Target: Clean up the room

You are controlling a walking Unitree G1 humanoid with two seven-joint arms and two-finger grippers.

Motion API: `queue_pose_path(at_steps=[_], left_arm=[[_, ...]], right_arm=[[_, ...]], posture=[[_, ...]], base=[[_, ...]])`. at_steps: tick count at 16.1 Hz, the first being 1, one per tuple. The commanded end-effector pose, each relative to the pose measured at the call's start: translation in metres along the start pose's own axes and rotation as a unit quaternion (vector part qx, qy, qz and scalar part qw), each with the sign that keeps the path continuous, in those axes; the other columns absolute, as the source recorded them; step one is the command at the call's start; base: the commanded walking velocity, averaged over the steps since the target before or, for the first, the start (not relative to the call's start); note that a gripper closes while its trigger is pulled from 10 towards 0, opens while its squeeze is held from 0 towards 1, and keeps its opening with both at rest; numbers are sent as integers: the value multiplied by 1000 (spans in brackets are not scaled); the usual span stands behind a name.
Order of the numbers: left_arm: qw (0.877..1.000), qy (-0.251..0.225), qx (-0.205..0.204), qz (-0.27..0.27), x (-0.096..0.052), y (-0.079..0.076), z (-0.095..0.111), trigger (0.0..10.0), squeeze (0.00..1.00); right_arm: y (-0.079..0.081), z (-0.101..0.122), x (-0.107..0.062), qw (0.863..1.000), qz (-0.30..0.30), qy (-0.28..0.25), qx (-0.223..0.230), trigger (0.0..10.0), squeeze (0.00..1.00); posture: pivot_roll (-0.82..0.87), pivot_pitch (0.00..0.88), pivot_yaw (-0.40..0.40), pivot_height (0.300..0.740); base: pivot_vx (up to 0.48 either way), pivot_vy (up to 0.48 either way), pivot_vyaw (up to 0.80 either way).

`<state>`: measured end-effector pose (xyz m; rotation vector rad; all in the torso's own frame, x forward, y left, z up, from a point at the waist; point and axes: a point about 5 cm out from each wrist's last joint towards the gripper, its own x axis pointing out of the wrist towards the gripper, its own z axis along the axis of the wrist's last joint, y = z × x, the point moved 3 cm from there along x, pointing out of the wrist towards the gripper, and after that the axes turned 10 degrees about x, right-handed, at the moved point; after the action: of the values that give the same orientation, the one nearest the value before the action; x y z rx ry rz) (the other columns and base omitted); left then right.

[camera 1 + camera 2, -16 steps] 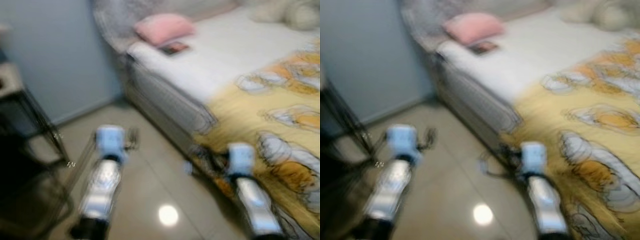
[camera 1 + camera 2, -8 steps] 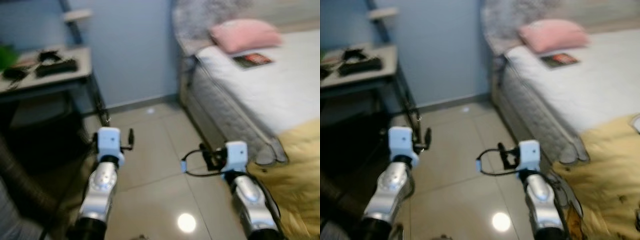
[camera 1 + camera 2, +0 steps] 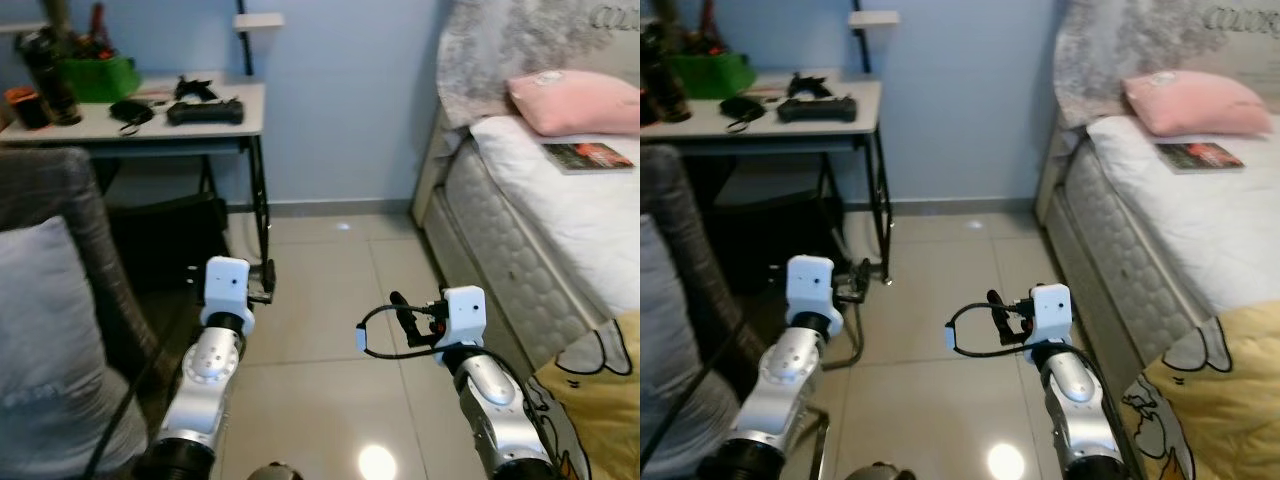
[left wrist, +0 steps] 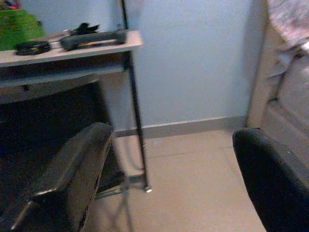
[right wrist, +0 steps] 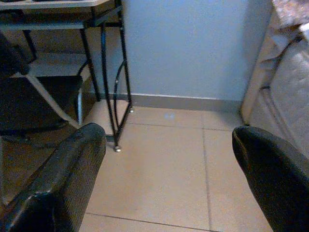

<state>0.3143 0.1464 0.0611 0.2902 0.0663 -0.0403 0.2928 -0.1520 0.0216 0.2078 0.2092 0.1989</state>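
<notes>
Left gripper (image 4: pixel 169 183): spread wide, empty, over floor (image 3: pixel 330 300). Right gripper (image 5: pixel 169 179): likewise. Ahead: desk (image 3: pixel 150 115) with clutter. Right: bed (image 3: pixel 560 210), book (image 3: pixel 588 156), pillow (image 3: pixel 572 100). Nothing picked up; tidying seemingly hardly begun.

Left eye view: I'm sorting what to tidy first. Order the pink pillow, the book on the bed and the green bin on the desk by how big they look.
1. pink pillow
2. green bin
3. book, though only slightly smaller-looking than the bin.
</notes>
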Motion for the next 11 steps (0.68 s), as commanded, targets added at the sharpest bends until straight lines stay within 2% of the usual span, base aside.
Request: queue_pose_path(at_steps=[1,6,8,9,11], left_arm=[[1000,-3,-4,-3,0,-1,2,10000,0],[999,8,-31,-5,-2,0,-2,10000,0],[999,15,-35,-7,-1,-1,-3,10000,0],[1000,11,-27,-2,0,0,-2,10000,0],[1000,0,-3,0,2,-1,2,10000,0]], right_arm=[[-8,-1,-2,1000,-18,6,7,10000,0],[-11,-6,-5,999,-29,13,13,10000,0],[-13,-6,-5,999,-33,14,17,10000,0],[-13,-6,-4,999,-34,15,17,10000,0],[-14,-6,-4,999,-35,17,8,10000,0]], posture=[[-9,0,40,740],[-15,0,45,740],[-16,0,47,740],[-17,0,47,740],[-18,0,47,740]], base=[[0,0,538],[0,475,0],[-319,360,0],[-349,334,0],[0,0,0]])
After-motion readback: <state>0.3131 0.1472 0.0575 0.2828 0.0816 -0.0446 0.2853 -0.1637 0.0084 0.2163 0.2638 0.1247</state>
